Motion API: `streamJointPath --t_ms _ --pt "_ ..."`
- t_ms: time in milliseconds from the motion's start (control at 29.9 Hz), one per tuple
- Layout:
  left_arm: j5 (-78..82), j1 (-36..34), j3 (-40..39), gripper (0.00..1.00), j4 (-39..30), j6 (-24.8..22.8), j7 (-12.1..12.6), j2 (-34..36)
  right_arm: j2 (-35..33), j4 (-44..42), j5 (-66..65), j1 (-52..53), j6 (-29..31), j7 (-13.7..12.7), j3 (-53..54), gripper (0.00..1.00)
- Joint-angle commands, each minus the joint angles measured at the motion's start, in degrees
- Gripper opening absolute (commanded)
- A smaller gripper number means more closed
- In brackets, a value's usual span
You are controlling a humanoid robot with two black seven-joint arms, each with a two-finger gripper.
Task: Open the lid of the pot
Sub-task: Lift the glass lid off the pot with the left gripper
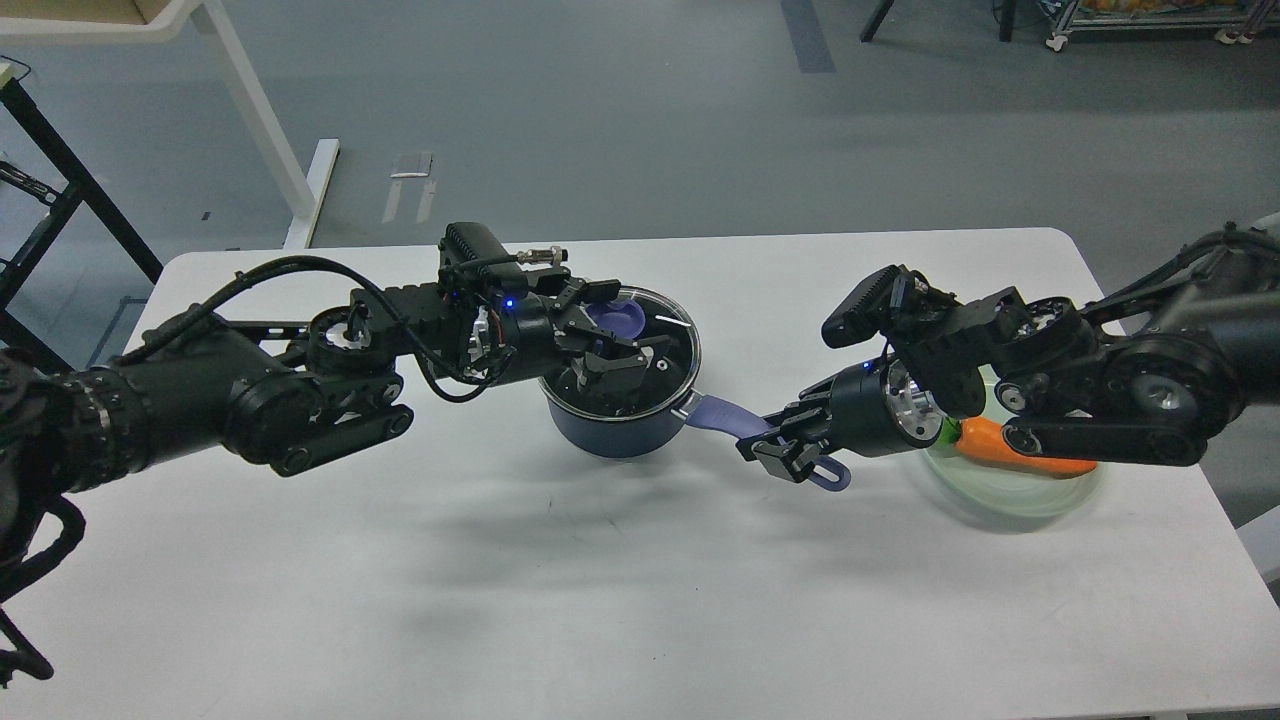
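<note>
A dark blue pot (615,432) stands on the white table (560,590) with a glass lid (668,335) on it. The lid has a purple knob (622,318). My left gripper (605,335) reaches over the lid from the left, with one finger on each side of the knob, still open. The pot's purple handle (718,412) points right. My right gripper (790,455) is shut on that handle near its looped end (835,478).
An orange carrot (1015,450) lies on a pale green plate (1030,495) under my right forearm, right of the pot. A white desk leg (265,130) and a black frame (60,170) stand on the floor behind the table's left end.
</note>
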Motion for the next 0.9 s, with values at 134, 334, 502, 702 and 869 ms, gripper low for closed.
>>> streamJointPath --t_ms 134,334,502,702,869 --pt "-0.09 0.00 -0.05 0.94 0.02 0.54 -0.01 0.20 0.35 -0.09 -0.01 0.05 -0.01 0.01 -0.02 0.23" --pt "-0.09 0.35 0.47 0.94 0.54 0.71 -0.01 -0.06 0.44 0.00 0.08 -0.03 0.08 0.01 -0.10 0.23" --pt "0.00 1.32 0.83 0.94 0.90 1.15 -0.10 -0.06 0.52 -0.09 -0.01 -0.03 0.08 0.01 -0.02 0.23" --pt "0.00 2.11 0.83 0.94 0.90 1.33 -0.10 0.03 0.53 -0.09 -0.01 -0.03 0.08 0.01 -0.02 0.23" --pt "0.08 2.29 0.91 0.71 0.90 1.77 -0.19 -0.06 0.53 -0.09 -0.01 0.05 0.08 0.01 -0.11 0.23"
